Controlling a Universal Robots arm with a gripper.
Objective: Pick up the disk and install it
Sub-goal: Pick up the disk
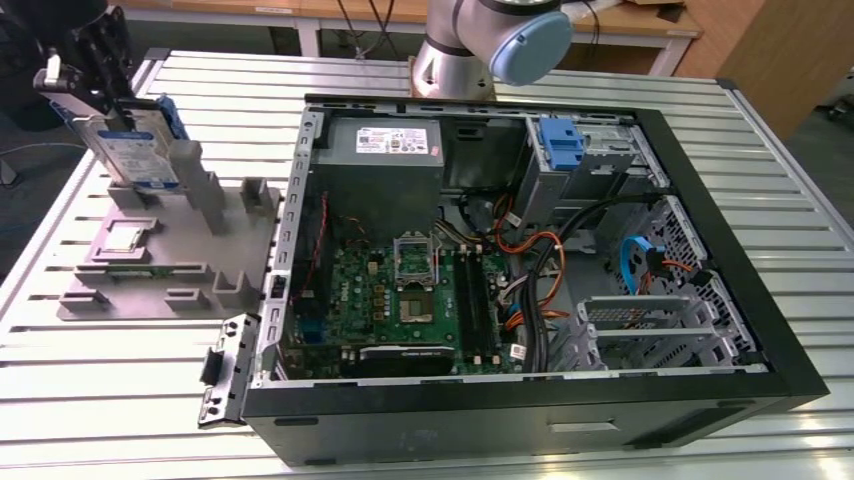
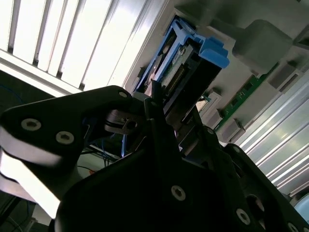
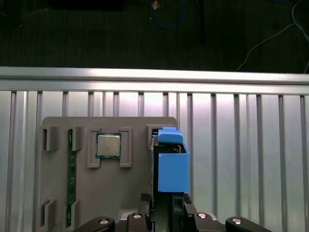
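Over fixture (image 1: 180, 250), downward pincer (image 1: 114, 108) on disk (image 1: 136, 155)

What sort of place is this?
Probably a robotics lab bench for computer assembly: an open desktop computer case on a slatted metal table, a grey parts fixture, and the arm's tool holding the disk.

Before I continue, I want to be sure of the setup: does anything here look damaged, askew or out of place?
Nothing stands out. The disk stands on edge at the grey fixture, clamped between the fingers, and the processor chip lies square in its recess. No damage shows.
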